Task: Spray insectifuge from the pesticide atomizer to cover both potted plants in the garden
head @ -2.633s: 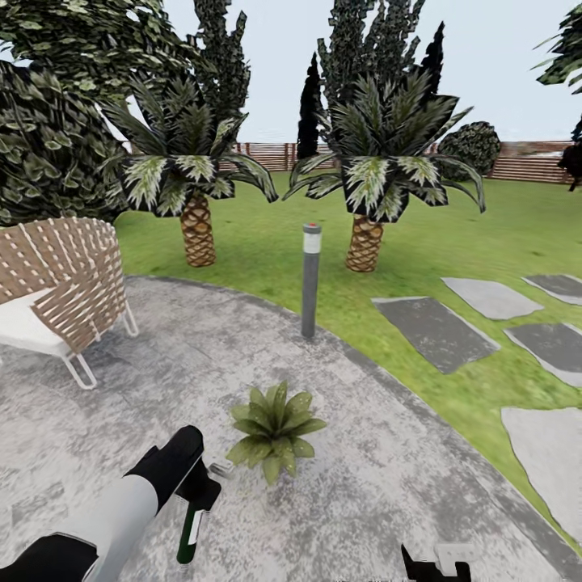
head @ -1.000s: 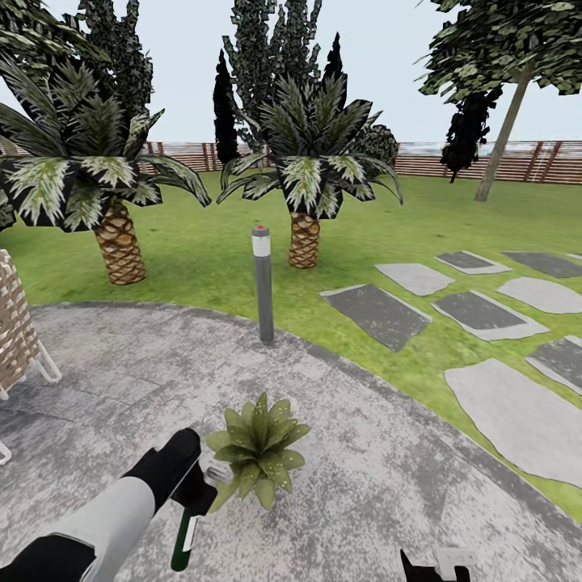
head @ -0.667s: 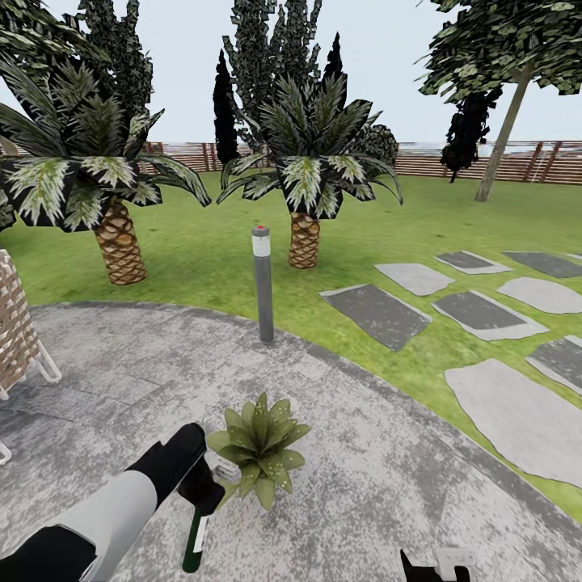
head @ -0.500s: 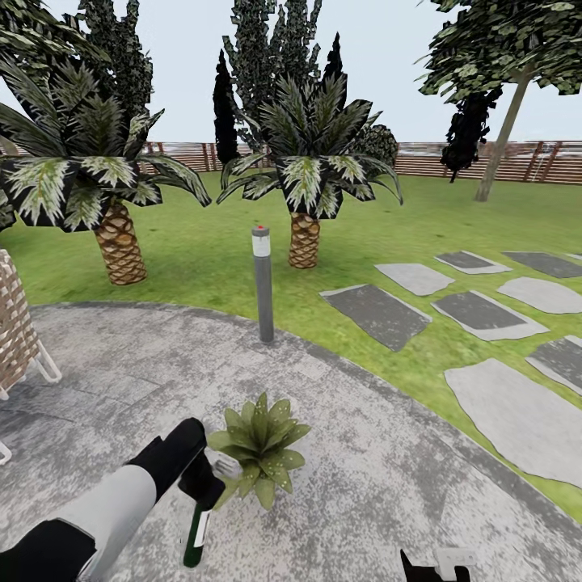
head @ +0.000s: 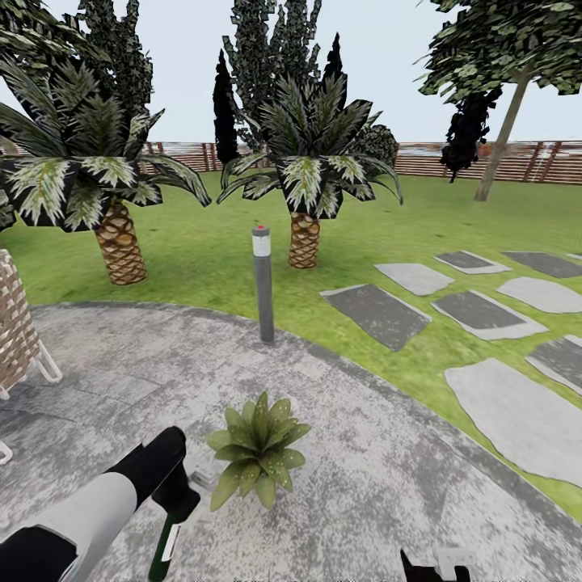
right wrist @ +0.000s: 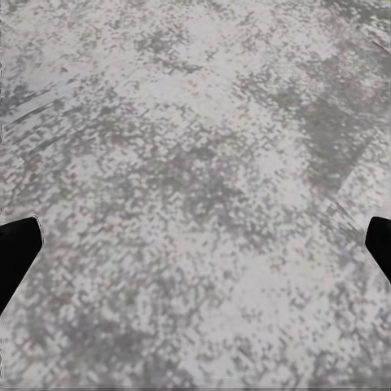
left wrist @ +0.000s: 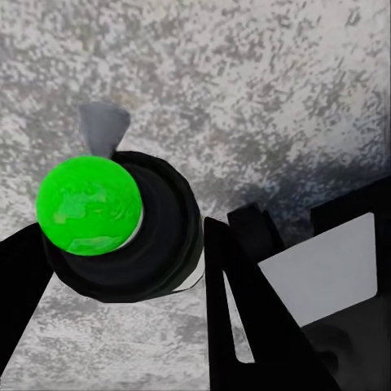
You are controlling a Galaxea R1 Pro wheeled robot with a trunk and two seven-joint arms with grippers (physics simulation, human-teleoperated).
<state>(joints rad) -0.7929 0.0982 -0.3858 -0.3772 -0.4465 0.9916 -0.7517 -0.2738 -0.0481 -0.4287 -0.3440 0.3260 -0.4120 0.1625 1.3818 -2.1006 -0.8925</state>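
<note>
My left gripper (head: 176, 499) is shut on the pesticide atomizer (head: 162, 548), a dark green-black bottle with a pale label that hangs bottom-down over the patio. In the left wrist view the bottle (left wrist: 155, 236) appears end-on with a bright green ball on top, its grey spray head past it, between my black fingers (left wrist: 244, 326). One potted plant (head: 257, 453), a low rosette of pointed green leaves, sits on the paving just right of the left gripper, a small gap apart. The second potted plant is out of view. My right gripper (head: 436, 564) hangs low and open (right wrist: 195, 244) over bare paving.
A grey bollard lamp (head: 263, 283) stands at the patio's far rim behind the plant. A woven chair (head: 16, 339) is at the left edge. Two palms (head: 305, 186) rise on the lawn, stepping stones (head: 380, 315) lie to the right, and a slatted fence (head: 485, 160) closes the back.
The view first swung right. Since then my left gripper has drawn back and to the left with the atomizer, away from the plant's leaves. The plant has stayed in place.
</note>
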